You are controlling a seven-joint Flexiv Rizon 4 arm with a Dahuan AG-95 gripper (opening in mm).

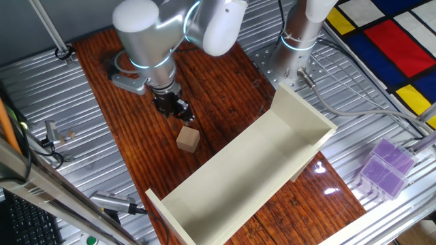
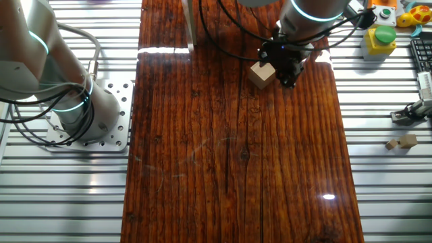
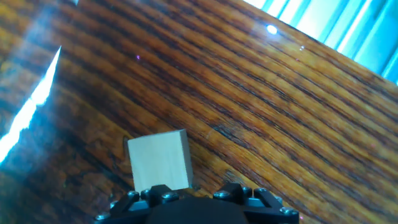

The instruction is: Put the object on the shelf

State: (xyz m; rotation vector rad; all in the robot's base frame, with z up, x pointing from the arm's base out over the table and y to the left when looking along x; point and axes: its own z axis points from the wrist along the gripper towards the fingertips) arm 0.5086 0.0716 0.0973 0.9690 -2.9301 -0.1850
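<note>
progress: early, nothing placed | wooden cube (image 1: pixel 188 139) on tabletop (image 1: pixel 225 88) just beside cream-white shelf (image 1: pixel 259 163) | tool (image 1: pixel 182 114) near cube, holding nothing, opening unclear | left: grasp, lift, place

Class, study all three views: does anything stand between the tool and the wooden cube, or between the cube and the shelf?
Nothing visible does. The tool is right beside the wooden cube, with only bare tabletop between them. From the cube to the shelf the wood surface is also bare; the purple box sits beyond the shelf, out of the path.
</note>
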